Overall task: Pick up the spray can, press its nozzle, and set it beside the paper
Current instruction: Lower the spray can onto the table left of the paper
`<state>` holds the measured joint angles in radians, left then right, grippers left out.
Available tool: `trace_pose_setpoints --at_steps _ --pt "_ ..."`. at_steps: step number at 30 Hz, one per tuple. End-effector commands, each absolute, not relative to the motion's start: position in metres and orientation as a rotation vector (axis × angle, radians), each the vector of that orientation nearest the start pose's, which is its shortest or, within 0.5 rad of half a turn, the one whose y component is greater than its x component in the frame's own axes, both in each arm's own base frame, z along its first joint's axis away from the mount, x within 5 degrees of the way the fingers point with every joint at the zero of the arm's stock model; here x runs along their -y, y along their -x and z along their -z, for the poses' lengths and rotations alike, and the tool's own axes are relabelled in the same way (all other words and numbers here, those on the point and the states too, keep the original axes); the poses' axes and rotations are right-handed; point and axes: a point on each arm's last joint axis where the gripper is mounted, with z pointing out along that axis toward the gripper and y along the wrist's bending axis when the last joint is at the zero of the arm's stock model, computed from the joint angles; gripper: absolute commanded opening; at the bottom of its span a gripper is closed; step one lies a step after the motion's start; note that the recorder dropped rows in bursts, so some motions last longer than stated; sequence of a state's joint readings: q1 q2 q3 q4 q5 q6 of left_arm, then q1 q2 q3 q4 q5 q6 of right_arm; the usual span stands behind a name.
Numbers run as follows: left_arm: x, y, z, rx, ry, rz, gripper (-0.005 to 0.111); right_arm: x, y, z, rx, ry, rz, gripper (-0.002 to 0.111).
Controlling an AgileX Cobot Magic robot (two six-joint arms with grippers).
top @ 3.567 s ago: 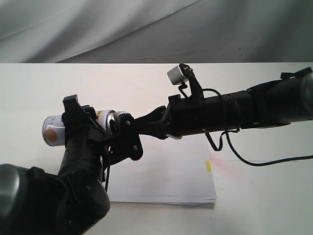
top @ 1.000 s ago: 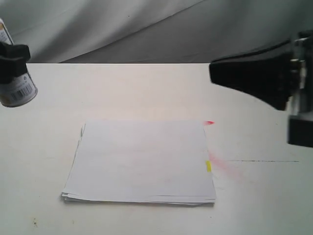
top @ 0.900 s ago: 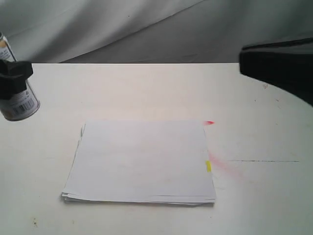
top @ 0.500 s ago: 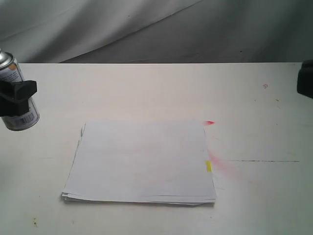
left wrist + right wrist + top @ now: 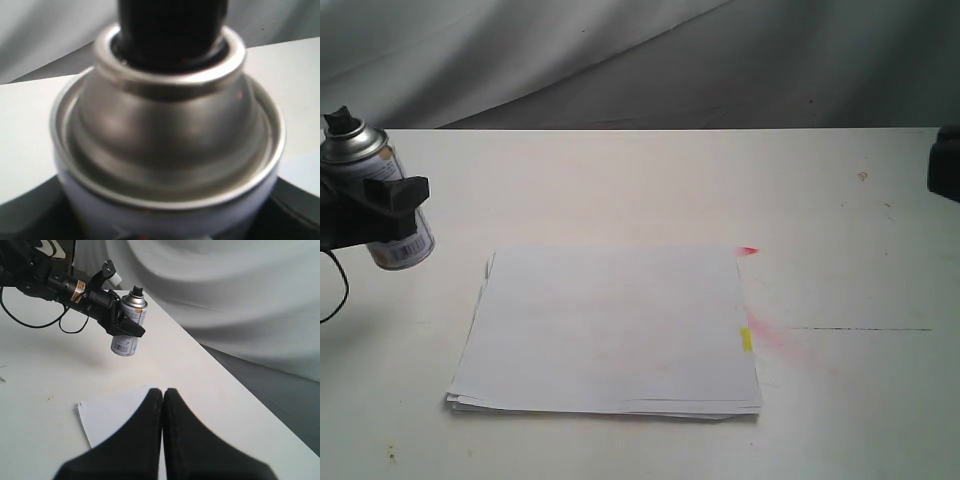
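In the exterior view, a small silver metal spray can (image 5: 360, 152) with a white label was held at the left edge of the frame, nearly upright with its top leaning slightly left. The black left gripper (image 5: 392, 205) pinched it across the middle of the body. A small black plastic nozzle (image 5: 340, 122) capped its domed shoulder. The base was clear of the white table (image 5: 620, 180). The can was up and left of a thin stack of plain white paper (image 5: 610, 330), near the stack's upper left corner but apart from it. The stack lay flat in the lower middle, with a small yellow tab (image 5: 746, 340) on its right edge and a red mark (image 5: 748, 250) just off its upper right corner. The left wrist view showed only the can's shoulder (image 5: 170, 135) and nozzle (image 5: 170, 30) close up and blurred. In the right wrist view, the right gripper (image 5: 162, 392) had its black fingers pressed together on nothing above a corner of the paper (image 5: 110, 415). The held can (image 5: 132, 307) appeared beyond it in the upper left.
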<state>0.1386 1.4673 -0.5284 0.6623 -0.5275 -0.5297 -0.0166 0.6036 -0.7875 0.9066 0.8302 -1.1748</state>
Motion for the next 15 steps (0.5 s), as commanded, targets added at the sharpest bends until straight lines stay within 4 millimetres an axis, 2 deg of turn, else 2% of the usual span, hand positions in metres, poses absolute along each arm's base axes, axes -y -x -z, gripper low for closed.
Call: trace_pose_setpoints --at_steps 1,10,12,15 --pt "-0.014 -0.278 -0.196 -1.919 -0.016 0.206 0.0 -0.051 -0.095 -0.38 -1.655 0.784 -0.249 0.0" --pt "-0.014 -0.289 -0.164 -1.966 -0.001 0.245 0.0 -0.051 -0.095 -0.38 -1.655 0.784 -0.249 0.0" --pt "-0.017 -0.291 -0.155 -1.977 0.063 0.232 0.0 -0.051 -0.095 -0.38 -1.655 0.784 -0.249 0.0" --pt "-0.019 -0.292 -0.148 -1.989 0.045 0.19 0.0 -0.051 -0.095 -0.38 -1.655 0.784 -0.249 0.0"
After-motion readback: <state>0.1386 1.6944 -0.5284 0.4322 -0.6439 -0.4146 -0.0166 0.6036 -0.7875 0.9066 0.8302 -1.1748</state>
